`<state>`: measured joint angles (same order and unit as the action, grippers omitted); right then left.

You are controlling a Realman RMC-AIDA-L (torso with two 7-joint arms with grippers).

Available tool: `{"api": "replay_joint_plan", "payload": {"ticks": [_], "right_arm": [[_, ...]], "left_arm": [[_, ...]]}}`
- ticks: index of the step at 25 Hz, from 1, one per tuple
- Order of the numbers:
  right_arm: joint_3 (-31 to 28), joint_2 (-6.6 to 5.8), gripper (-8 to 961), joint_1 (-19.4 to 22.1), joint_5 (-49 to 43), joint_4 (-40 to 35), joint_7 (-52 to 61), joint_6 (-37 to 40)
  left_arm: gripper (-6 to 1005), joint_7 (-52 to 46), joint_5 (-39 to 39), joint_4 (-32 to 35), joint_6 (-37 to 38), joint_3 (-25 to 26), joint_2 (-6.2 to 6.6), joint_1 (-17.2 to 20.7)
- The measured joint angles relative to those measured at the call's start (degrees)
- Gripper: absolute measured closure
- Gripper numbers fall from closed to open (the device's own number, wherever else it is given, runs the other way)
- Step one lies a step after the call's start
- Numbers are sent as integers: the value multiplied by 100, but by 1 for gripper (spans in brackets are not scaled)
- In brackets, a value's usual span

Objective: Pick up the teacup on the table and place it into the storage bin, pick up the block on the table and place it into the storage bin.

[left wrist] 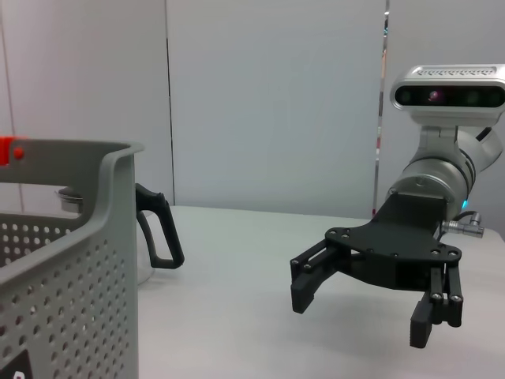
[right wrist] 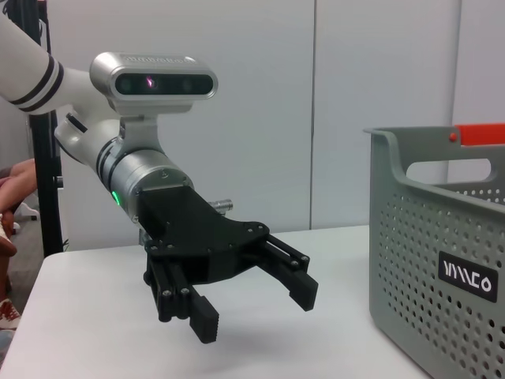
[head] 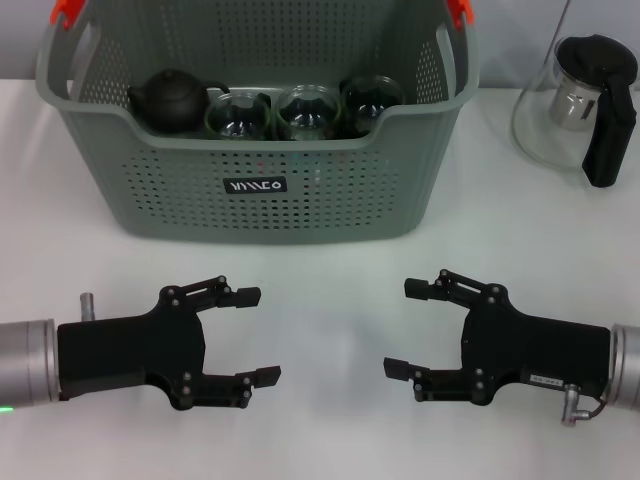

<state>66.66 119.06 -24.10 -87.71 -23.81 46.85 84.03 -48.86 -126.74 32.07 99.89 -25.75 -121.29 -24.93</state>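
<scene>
The storage bin stands at the back of the white table; it also shows in the left wrist view and the right wrist view. Inside it lie a dark teapot and three glass cups in a row. No block shows in any view, and no teacup stands on the table. My left gripper is open and empty, in front of the bin on the left; it also shows in the right wrist view. My right gripper is open and empty, facing it on the right, and shows in the left wrist view.
A glass pitcher with a black lid and handle stands at the back right, beside the bin; its handle shows past the bin's corner. Bare white table lies between the grippers and the bin.
</scene>
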Motion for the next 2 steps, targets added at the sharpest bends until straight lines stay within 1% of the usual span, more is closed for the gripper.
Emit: {"api": "replay_joint_plan", "payload": {"ticks": [2], "right_arm": [[0,1,6,-1,0,8,0,-1]], "left_arm": [[125,0,0,-5,-2,0,0,0]]}}
